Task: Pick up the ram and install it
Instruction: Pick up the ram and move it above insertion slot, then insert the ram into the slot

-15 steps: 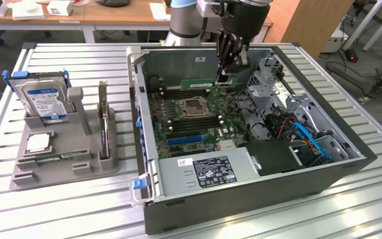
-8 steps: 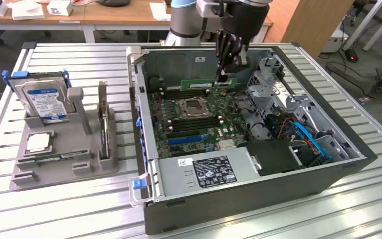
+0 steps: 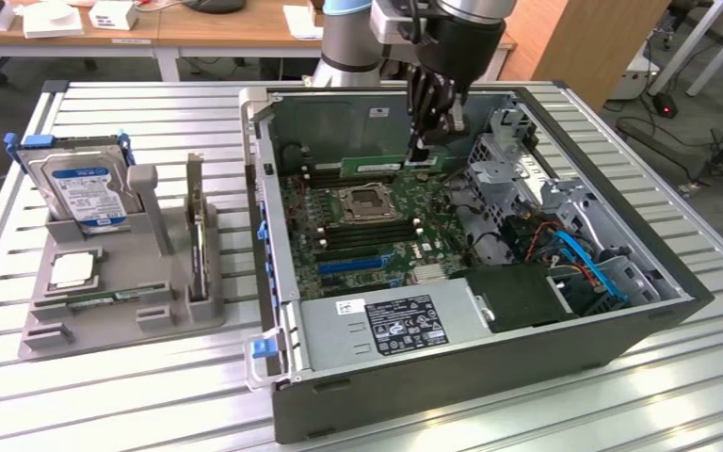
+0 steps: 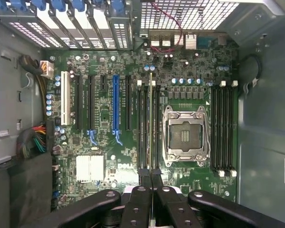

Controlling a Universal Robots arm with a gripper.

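The ram (image 3: 372, 167) is a thin green stick held level inside the open computer case (image 3: 274, 235), with my gripper (image 3: 427, 153) shut on its end nearest the exterior view's right. In the wrist view the ram (image 4: 150, 118) shows edge-on as a narrow line running away from my gripper (image 4: 150, 176). It lies along the black memory slots (image 4: 143, 123) beside the empty processor socket (image 4: 184, 135). I cannot tell whether its lower edge touches a slot.
A grey fixture (image 3: 48, 330) on the exterior view's left holds a hard drive (image 3: 79, 188), an upright expansion card (image 3: 195, 235) and a square silver chip (image 3: 72, 270). In the case, the power supply (image 3: 387, 320) and drive cage (image 3: 512, 160) crowd the motherboard (image 4: 99, 156).
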